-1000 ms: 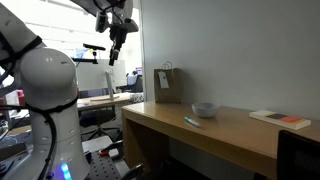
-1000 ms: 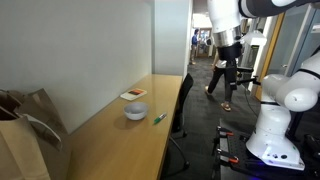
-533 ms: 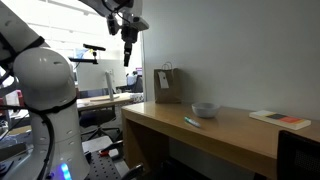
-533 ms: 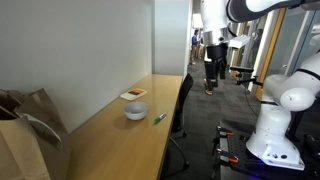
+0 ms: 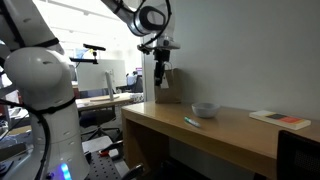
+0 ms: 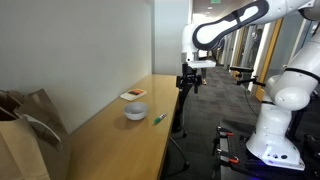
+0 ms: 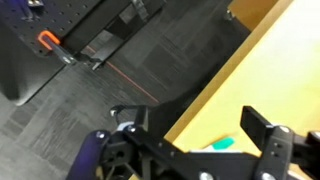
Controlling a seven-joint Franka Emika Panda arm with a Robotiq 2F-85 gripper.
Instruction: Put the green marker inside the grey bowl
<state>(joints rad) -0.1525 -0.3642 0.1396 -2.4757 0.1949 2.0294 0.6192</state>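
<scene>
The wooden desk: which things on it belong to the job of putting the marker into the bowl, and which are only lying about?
Job: green marker, grey bowl.
Lying about: brown paper bag, flat white-and-red item.

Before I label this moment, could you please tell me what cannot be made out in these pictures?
Green marker: wrist view, mostly hidden behind the gripper.
Grey bowl: in an exterior view, inside hidden by its own rim.
Paper bag: in an exterior view, cut off by the picture's edge.
</scene>
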